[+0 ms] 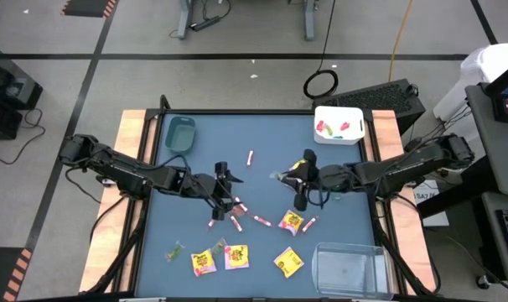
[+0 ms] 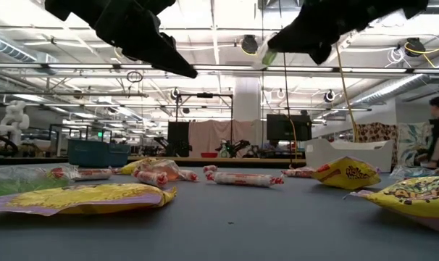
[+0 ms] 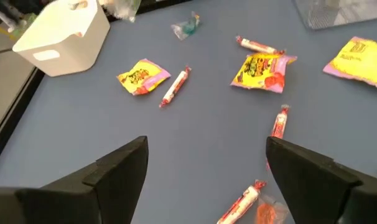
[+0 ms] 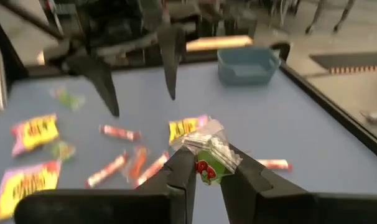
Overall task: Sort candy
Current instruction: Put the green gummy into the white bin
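The candy lies scattered on the blue table: yellow packets (image 1: 236,256), pink-white sticks (image 1: 262,220) and small clear-wrapped pieces (image 1: 175,250). My right gripper (image 4: 207,158) hangs above the table's middle, right of centre, shut on a clear-wrapped green and red piece (image 4: 204,142). My left gripper (image 3: 207,168) hovers open over the table's middle, left of centre, with sticks (image 3: 279,121) on the table below and beyond its fingers. In the low view both grippers, left (image 2: 169,61) and right (image 2: 277,45), stand well above the table. My right gripper pinches the clear-wrapped piece between its two fingers, on the green and red part (image 4: 207,169) of the wrapper. The crinkled clear end (image 4: 207,138) sticks out past the fingertips. The piece is lifted clear of the table (image 2: 257,56).
A teal bin (image 1: 180,134) stands at the far left. At the far right is a white bin (image 1: 339,124) with a few pieces in it. A clear bin (image 1: 348,267) sits at the near right. Yellow packets (image 1: 289,262) lie along the near edge.
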Action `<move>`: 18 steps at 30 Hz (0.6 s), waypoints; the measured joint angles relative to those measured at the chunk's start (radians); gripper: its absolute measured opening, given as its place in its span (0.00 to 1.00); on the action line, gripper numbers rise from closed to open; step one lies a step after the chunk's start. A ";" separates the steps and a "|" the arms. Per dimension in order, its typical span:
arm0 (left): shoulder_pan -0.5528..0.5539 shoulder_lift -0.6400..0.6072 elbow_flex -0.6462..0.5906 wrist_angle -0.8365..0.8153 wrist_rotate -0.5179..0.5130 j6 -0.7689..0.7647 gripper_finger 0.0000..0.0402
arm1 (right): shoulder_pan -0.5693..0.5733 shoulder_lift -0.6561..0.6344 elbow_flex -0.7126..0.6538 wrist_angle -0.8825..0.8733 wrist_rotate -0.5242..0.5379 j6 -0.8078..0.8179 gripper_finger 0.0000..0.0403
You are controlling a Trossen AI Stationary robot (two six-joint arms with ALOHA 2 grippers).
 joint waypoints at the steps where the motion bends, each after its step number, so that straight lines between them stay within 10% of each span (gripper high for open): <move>1: 0.000 0.000 0.000 0.003 0.000 0.000 0.82 | -0.001 -0.002 -0.031 0.059 0.000 -0.001 0.14; 18: 0.000 0.000 0.000 0.039 -0.001 -0.001 0.82 | -0.033 -0.001 -0.143 0.332 0.000 0.029 0.14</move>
